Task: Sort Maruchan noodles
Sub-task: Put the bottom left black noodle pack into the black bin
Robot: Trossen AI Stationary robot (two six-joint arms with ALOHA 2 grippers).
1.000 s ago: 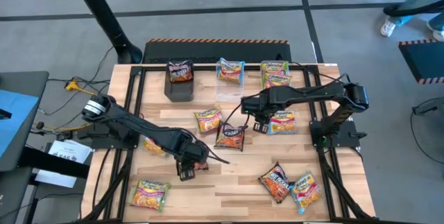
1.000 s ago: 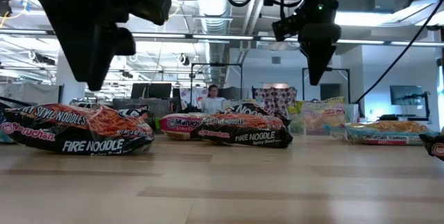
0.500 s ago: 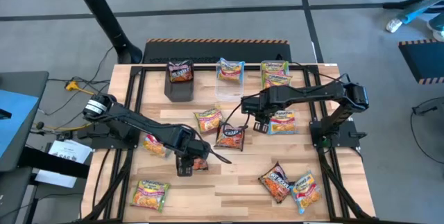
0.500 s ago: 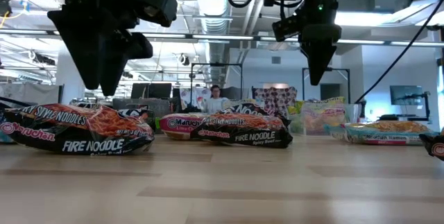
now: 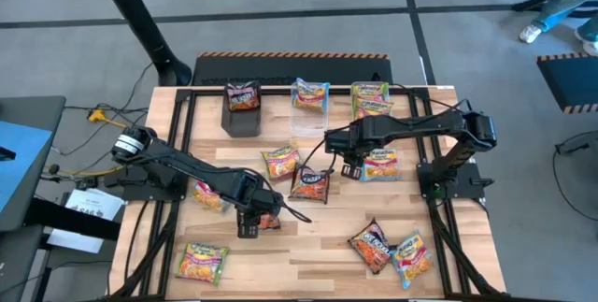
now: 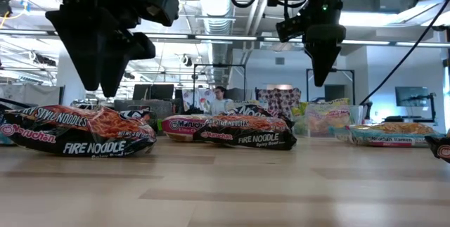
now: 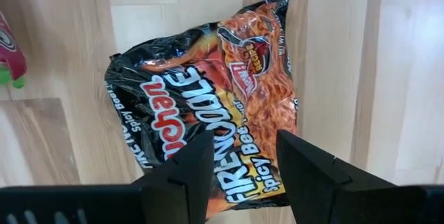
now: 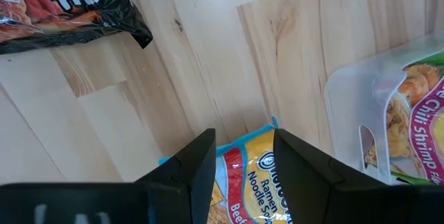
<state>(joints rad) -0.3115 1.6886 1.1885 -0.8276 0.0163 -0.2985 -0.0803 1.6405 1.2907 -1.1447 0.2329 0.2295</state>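
Several Maruchan noodle packets lie flat on the wooden table. My left gripper hangs open, pointing down, above a black Fire Noodle packet near the front left. My right gripper hangs open above the edge of a blue-edged yellow packet right of centre. Another black packet lies between the two grippers. Neither gripper touches a packet.
At the far edge stand a black box with a dark packet on top and two clear tubs, the left holding one packet and the right two. Loose packets lie at the front left, the front right and the centre.
My left gripper has rolled about the line that it points along while staying above the black Fire Noodle packet. Its fingers have stayed open. The packets have not moved.
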